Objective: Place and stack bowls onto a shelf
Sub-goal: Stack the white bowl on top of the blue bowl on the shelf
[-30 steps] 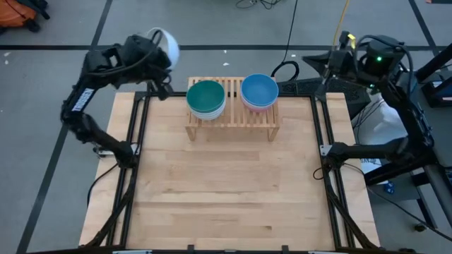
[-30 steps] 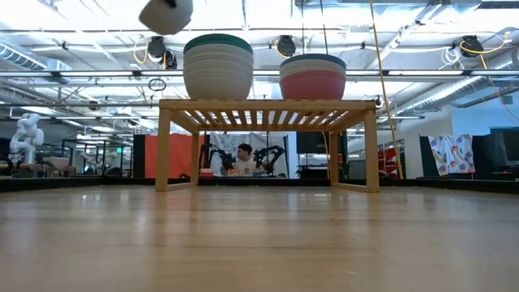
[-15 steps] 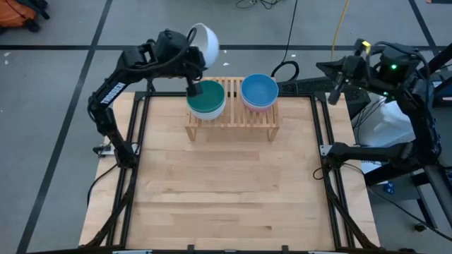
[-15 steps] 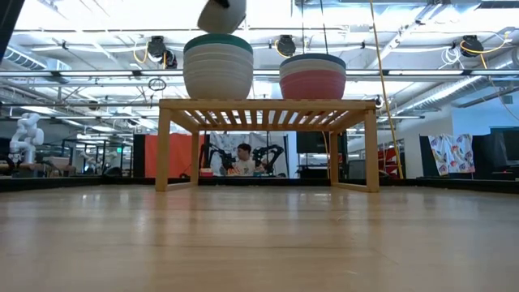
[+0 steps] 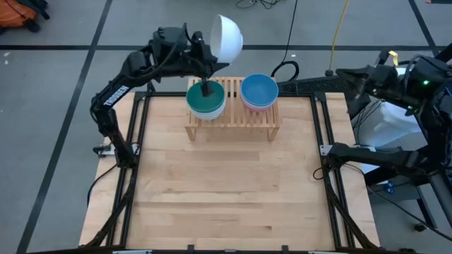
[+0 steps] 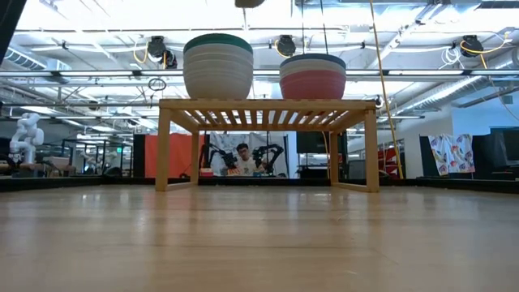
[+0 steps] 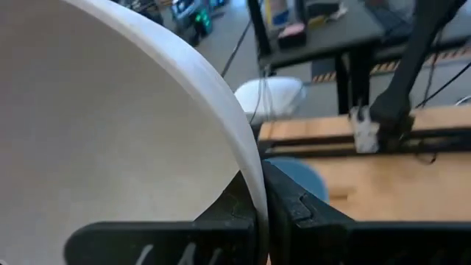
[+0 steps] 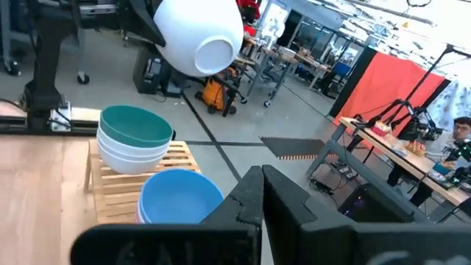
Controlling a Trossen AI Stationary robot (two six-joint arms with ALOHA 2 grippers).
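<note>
Table of pale wood carries the shelf at its far edge, a slatted rack on short legs. Two stacks sit side by side on the shelf, apart from each other: the teal bowl nested on top of white bowls, and the blue bowl nested in a white bowl in the pink bowl. Both top bowls hold nothing. The left gripper hangs high over the teal stack, fingers clamped on the rim of a white bowl tipped on its side, clear of the stack. The right gripper waits off the table's right edge, its fingers pressed together with nothing between them.
</note>
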